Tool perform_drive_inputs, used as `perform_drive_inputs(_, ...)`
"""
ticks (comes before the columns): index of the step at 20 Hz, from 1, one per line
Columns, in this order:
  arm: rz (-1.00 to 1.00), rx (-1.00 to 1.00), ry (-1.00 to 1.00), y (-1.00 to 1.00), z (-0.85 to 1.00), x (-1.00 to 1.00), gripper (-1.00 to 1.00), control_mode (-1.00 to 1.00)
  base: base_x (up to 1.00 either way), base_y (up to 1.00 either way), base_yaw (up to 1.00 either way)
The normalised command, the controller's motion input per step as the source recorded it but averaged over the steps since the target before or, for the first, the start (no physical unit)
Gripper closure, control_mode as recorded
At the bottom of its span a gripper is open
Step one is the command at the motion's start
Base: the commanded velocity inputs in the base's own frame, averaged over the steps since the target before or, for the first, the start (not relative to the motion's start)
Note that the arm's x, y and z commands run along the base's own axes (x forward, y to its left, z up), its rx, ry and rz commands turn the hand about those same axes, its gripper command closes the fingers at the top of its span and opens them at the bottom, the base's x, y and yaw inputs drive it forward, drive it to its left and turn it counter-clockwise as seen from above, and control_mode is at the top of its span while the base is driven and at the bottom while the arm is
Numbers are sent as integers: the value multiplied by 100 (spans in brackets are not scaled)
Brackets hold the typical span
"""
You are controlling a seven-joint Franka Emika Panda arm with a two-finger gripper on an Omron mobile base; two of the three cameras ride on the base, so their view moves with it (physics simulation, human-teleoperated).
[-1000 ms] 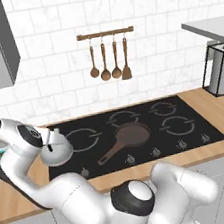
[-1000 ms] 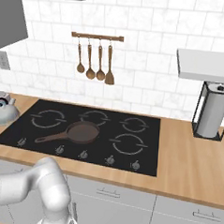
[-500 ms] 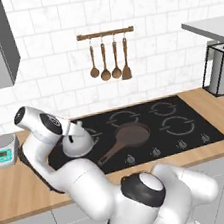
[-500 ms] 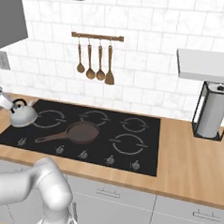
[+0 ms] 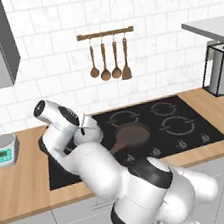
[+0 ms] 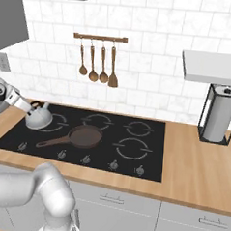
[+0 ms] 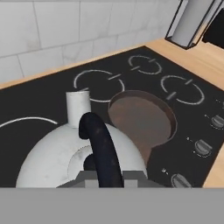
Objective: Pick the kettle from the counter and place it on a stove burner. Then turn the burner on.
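Your arm bends low over the left end of the black cooktop (image 6: 82, 135), forearm reaching out from the left in the right base view. The hand (image 7: 105, 175) is clamped on the black handle (image 7: 103, 148) of the kettle (image 6: 39, 117) — held over the wide left burner ring (image 6: 54, 123), just beside the brown pan (image 6: 84, 136), spout (image 7: 78, 107) toward the tiled wall.

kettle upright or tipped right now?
Upright. The kettle sits dome up over the black cooktop, spout pointing up in the hand view, with the end effector shut on its black handle.
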Motion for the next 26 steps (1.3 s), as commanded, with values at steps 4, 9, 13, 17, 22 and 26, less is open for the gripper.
perform_drive_inputs(4,0,0,0,-1,-9,49,100,-100,0,0,0)
perform_drive_inputs(9,0,0,2,0,-9,44,100,-100,0,0,0)
perform_drive_inputs(13,0,0,4,4,-12,34,100,-100,0,0,0)
perform_drive_inputs(17,0,0,5,20,-14,23,100,-100,0,0,0)
perform_drive_inputs(22,0,0,5,32,-13,16,100,-100,0,0,0)
perform_drive_inputs(26,0,0,2,25,-12,19,100,-100,0,0,0)
